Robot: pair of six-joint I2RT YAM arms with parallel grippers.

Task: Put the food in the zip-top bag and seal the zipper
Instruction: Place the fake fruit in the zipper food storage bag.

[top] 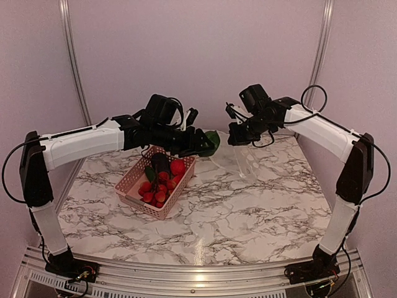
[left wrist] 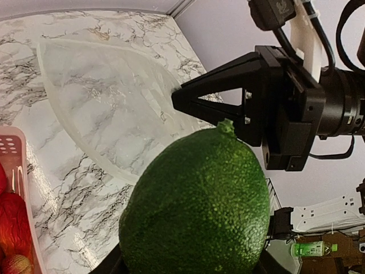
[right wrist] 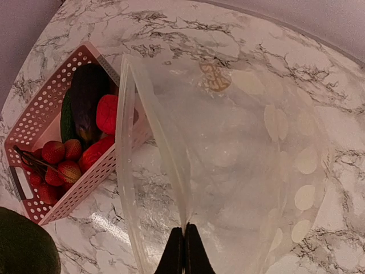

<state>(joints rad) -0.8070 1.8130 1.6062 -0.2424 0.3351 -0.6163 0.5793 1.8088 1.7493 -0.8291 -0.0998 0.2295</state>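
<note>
My left gripper [top: 209,144] is shut on a bumpy green avocado-like piece [left wrist: 197,205], held in the air just left of the bag's mouth. My right gripper [top: 236,138] is shut on the zipper strip [right wrist: 165,165] of the clear zip-top bag [right wrist: 239,154], holding its mouth open above the table; the bag hangs down with faint white dots. In the left wrist view the right gripper [left wrist: 178,100] pinches the bag [left wrist: 108,97] just beyond the green piece. The rest of the food, a dark eggplant [right wrist: 88,97], red tomato [right wrist: 107,113] and small red pieces [right wrist: 57,165], lies in the pink basket [right wrist: 40,114].
The pink lattice basket [top: 133,186] stands left of centre on the marble table [top: 248,211], under my left arm. Pale lavender walls close in the back and sides.
</note>
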